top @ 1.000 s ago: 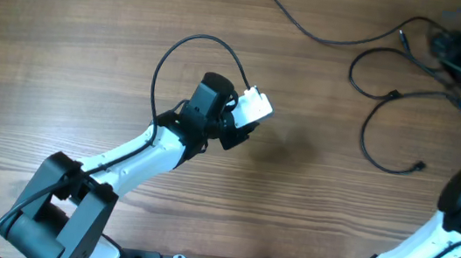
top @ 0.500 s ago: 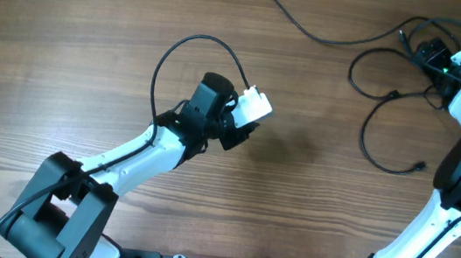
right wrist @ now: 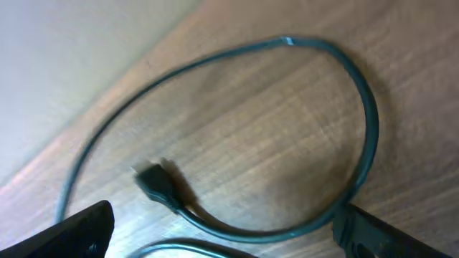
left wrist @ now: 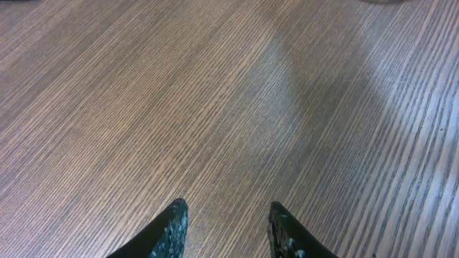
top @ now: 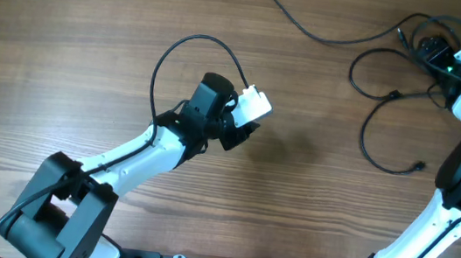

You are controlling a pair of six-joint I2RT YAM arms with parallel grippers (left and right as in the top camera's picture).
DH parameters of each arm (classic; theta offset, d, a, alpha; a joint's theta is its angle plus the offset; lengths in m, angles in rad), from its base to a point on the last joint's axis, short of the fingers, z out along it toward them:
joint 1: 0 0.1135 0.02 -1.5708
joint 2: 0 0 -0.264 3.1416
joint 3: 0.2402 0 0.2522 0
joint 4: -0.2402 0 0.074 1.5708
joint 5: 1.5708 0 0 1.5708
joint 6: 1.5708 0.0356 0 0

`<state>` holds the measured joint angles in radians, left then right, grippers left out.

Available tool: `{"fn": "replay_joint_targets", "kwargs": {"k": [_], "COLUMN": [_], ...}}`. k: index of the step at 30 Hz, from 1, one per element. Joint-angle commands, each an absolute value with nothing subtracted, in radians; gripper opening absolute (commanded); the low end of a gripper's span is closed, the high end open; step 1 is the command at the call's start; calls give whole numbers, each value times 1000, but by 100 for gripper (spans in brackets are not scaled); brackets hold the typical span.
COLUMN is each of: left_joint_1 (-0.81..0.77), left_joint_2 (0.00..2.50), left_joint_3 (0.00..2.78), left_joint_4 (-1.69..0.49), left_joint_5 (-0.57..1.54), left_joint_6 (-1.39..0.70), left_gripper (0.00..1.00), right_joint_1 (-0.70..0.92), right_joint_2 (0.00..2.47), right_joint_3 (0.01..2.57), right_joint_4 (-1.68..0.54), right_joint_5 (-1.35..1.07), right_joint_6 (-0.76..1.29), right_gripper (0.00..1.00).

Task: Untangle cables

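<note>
Thin black cables (top: pixel 375 103) lie in loose loops at the table's far right, and one long strand (top: pixel 304 28) runs off to the top centre. My right gripper (top: pixel 432 52) hovers over the top-right part of the loops. In the right wrist view it (right wrist: pixel 229 233) is wide open over a cable loop (right wrist: pixel 362 100), whose plug (right wrist: pixel 153 180) lies between the fingers, touching neither. My left gripper (top: pixel 242 130) hangs over bare wood at the table's centre, far from the cables. In the left wrist view it (left wrist: pixel 228 215) is open with nothing between its fingertips (left wrist: pixel 174 222).
A thicker black cord (top: pixel 164 59) arcs from the left arm to its wrist and belongs to the arm. The table's far edge (right wrist: pixel 93 79) runs close behind the cable loop in the right wrist view. The wooden tabletop (top: pixel 63 56) is bare left of the arm.
The right arm has swung inward, and its gripper sits a little lower and further left over the top-right loops. The left arm has not moved.
</note>
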<state>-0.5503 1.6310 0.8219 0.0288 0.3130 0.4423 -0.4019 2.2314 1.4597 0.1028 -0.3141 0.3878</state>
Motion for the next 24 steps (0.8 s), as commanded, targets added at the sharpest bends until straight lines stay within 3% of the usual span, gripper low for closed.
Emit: {"fn": "replay_joint_targets", "kwargs": {"k": [1, 17, 24], "left_joint_1": [-554, -554, -554], "left_joint_2": [1639, 1639, 1639], "left_joint_3": [819, 819, 819], "left_joint_4": [32, 32, 33], "left_joint_5": [326, 326, 326], "left_joint_6": [429, 429, 429], "left_gripper": [38, 38, 38], "right_joint_1": [-403, -380, -434], "right_joint_2": [2194, 2317, 2317], "right_joint_3": [1473, 1473, 1473], "right_joint_4": [111, 104, 104], "right_joint_5": [-331, -183, 38], "right_joint_6": [367, 314, 312], "right_gripper": [100, 100, 100]}}
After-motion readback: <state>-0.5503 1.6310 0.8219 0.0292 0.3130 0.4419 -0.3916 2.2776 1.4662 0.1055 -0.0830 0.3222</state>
